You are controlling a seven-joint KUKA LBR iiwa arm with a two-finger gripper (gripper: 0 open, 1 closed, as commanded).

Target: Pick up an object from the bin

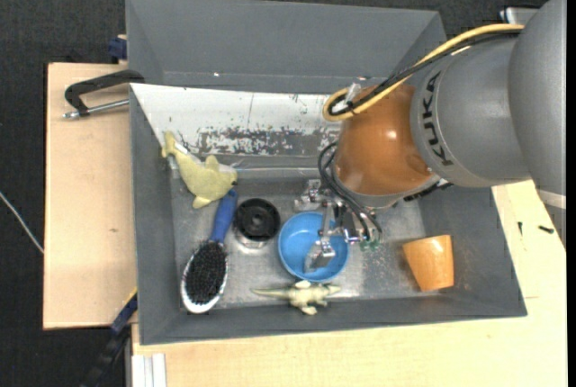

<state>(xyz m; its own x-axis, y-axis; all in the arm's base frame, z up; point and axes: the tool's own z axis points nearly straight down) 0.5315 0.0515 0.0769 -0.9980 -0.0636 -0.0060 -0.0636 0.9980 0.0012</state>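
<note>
My gripper (326, 243) hangs below the orange wrist cover, its fingers reaching down into a round blue bowl (299, 248) in the middle of the bin floor. One metal finger (319, 256) stands inside the bowl near its right wall. A black round lid (256, 219) lies just left of the bowl. A small pale toy lizard (304, 293) lies in front of the bowl near the bin's front wall.
An orange cup (429, 262) lies on its side at the right. A hairbrush with a blue handle (208, 264) lies at the front left. A yellow soft toy (202, 175) sits at the back left.
</note>
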